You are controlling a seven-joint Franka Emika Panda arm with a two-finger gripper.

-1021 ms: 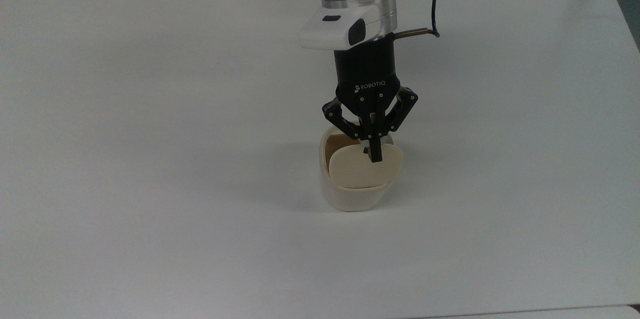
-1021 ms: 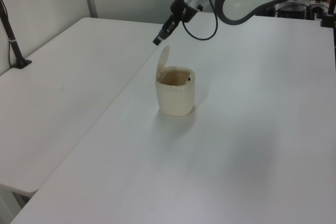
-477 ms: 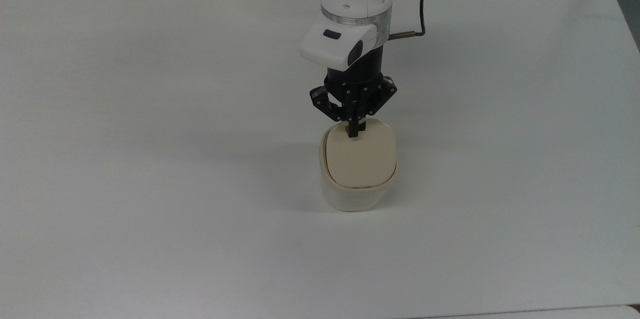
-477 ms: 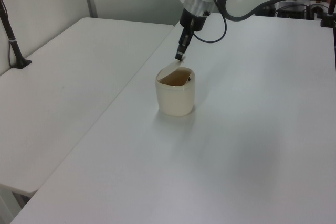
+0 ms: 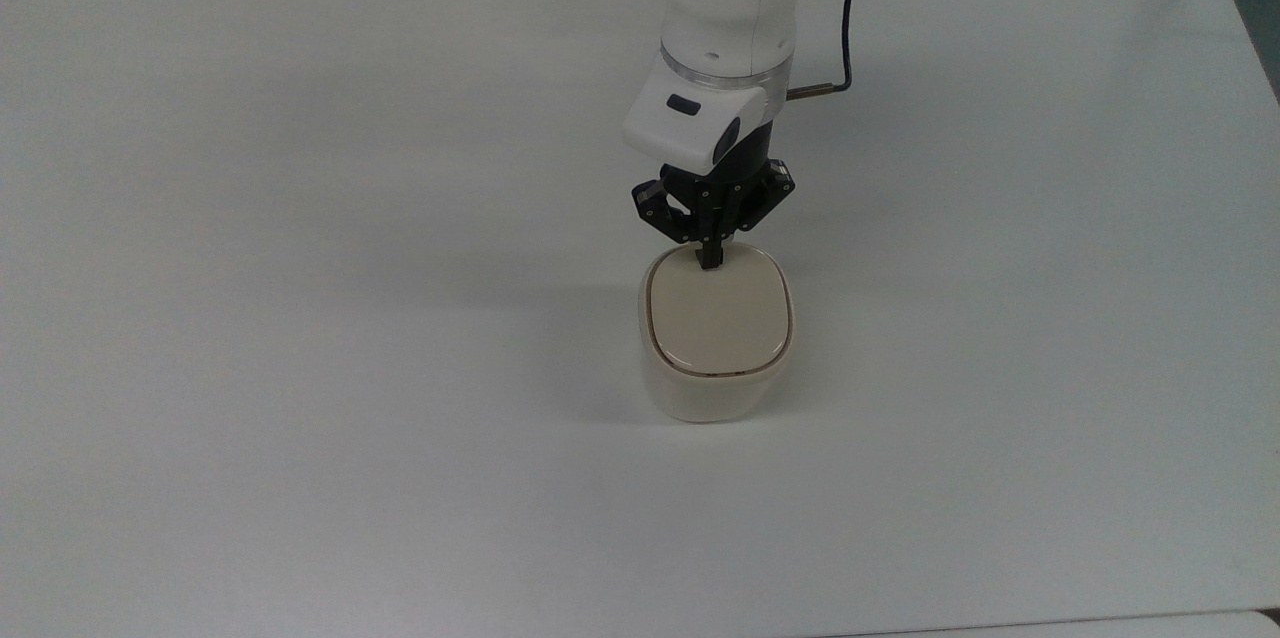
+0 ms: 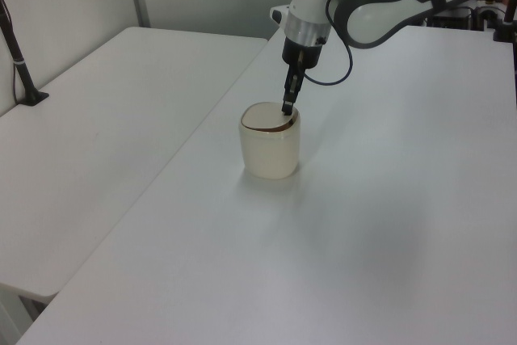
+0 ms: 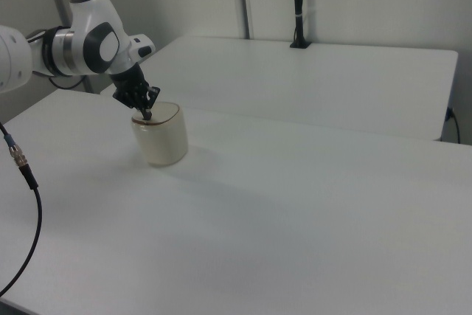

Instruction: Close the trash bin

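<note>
A cream, rounded-square plastic trash bin [image 5: 712, 388] with a plain beige lid [image 5: 718, 318] stands on the plain white table [image 5: 300, 268], under the black two-finger gripper [image 5: 710, 261].

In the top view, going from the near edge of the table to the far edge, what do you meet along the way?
trash bin → gripper, its shut fingers pressing the far edge of the bin's lid → black cable.

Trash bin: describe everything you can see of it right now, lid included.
The small cream plastic trash bin has a rounded-square shape and stands upright on the white table. Its beige lid is nearly closed but still slightly raised on the gripper's side, with a brown gap under its edge. The black gripper, fingers together, presses on the lid's far edge in the top view. Nothing else touches it.
</note>
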